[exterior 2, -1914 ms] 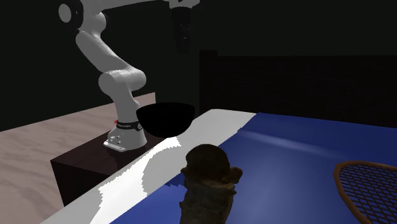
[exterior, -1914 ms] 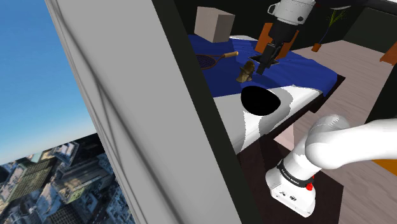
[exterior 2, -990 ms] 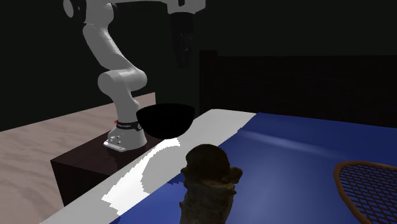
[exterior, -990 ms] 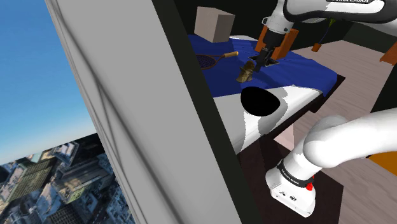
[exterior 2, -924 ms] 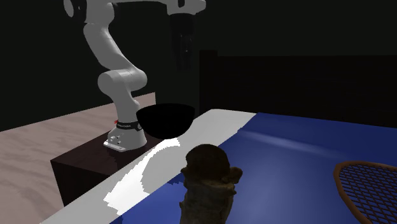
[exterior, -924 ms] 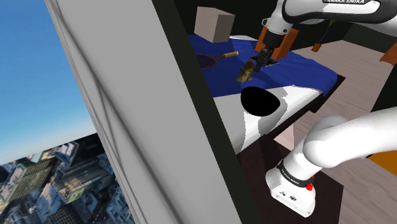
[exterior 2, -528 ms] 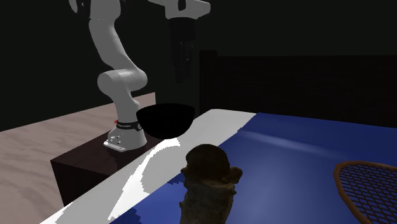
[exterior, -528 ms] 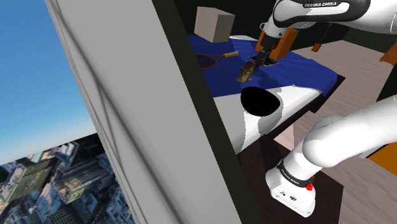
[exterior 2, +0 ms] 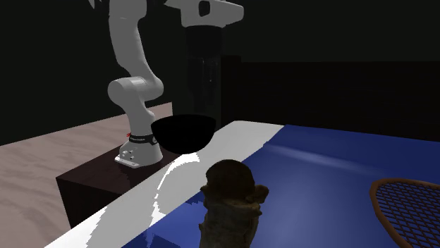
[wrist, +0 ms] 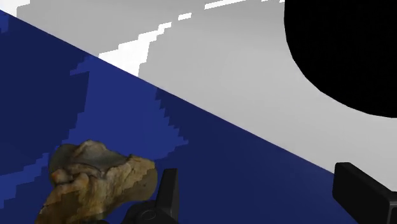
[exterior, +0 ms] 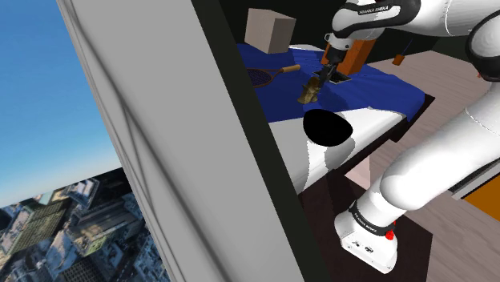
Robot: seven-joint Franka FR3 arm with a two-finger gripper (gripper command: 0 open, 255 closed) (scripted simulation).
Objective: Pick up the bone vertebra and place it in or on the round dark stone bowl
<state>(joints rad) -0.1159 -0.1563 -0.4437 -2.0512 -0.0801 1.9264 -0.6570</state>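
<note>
The bed (exterior: 377, 88), blue cover over white sheet, carries everything. The white arm (exterior: 437, 160) has stretched farther over it and brought its hand down, but the approach still has a good way to go. The dark bowl (exterior: 327, 126) sits on the white part. The brown vertebra (wrist: 95, 184) lies near it on the blue, untouched. The gripper (wrist: 264, 191) hangs with jaws apart and empty. The bone lies well away from the fingers, farther down on the bed, so a sideways shift and more lowering seem needed before closing.

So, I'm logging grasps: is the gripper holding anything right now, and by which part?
Nothing is held. The gripper is open, and the brown vertebra lies outside its jaws, not between them.
</note>
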